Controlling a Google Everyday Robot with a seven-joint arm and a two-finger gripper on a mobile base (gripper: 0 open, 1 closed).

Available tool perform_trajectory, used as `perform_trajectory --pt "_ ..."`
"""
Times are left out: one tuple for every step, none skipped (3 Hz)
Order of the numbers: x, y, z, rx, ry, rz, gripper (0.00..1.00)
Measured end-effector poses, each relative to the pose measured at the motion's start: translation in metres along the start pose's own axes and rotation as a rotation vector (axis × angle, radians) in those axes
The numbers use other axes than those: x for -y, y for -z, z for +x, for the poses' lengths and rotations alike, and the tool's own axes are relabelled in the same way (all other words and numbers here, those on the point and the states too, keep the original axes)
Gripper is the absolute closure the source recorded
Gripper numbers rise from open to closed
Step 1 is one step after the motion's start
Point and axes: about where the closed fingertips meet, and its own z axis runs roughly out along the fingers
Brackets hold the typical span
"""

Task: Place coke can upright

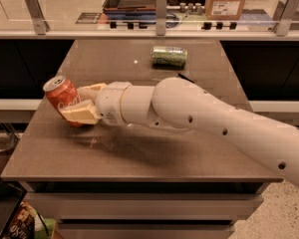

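Near the counter's (139,158) left edge, the gripper (83,105) clamps its jaws on the tilted coke can (63,99); a green can (169,56) lies near the far edge.

A green can (169,56) lies on its side toward the far edge of the brown table (114,59).

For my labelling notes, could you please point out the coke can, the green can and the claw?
coke can (61,94): camera view, on its red side wall.
green can (169,56): camera view, middle of its side wall.
claw (73,102): camera view, between its fingertips, clamped around the coke can.
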Motion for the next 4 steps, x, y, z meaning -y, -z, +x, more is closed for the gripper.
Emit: perform_trajectory --pt "0.000 0.000 0.001 0.000 -0.001 0.000 1.00" --pt "0.003 -0.002 0.016 -0.002 -0.026 -0.005 1.00" --pt "0.008 -0.007 0.029 0.026 -0.052 -0.017 1.00" --pt "0.008 -0.008 0.031 0.028 -0.057 -0.020 0.82"
